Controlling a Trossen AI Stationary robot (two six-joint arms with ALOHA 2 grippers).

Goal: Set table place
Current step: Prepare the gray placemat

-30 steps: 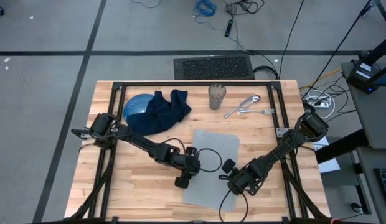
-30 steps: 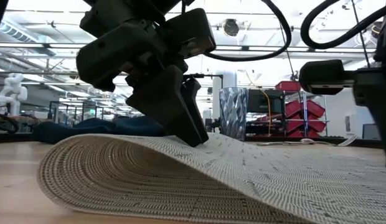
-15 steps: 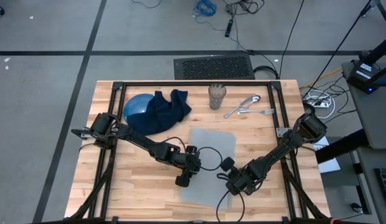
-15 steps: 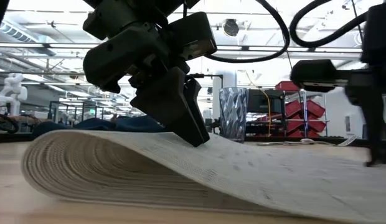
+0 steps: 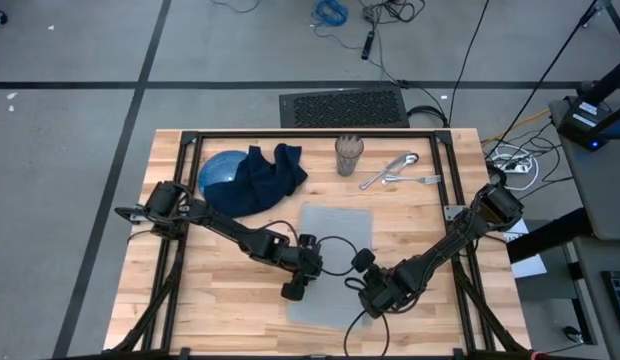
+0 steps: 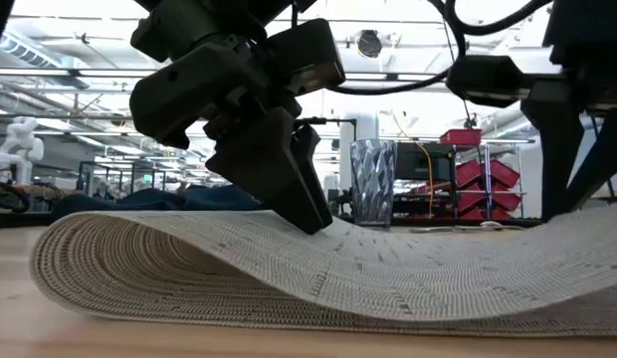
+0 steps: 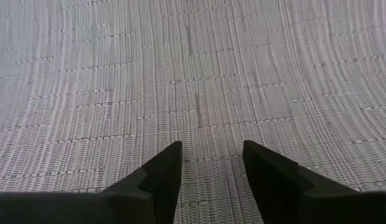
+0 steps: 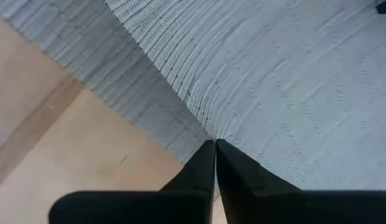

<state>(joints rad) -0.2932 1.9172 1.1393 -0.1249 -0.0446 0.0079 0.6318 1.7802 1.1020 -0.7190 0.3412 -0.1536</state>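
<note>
Nearest the table's front edge, the right gripper has its jaws clenched on the right edge of the grey placemat, the weave running straight in between the tips, seemingly so the mat can be dragged. Just beside it, the left gripper presses down on the mat with jaws parted and nothing between them, likely pinning that side; the mat bulges off the wood around it. Well beyond both jaws wait the blue plate, navy napkin, glass and cutlery.
</note>
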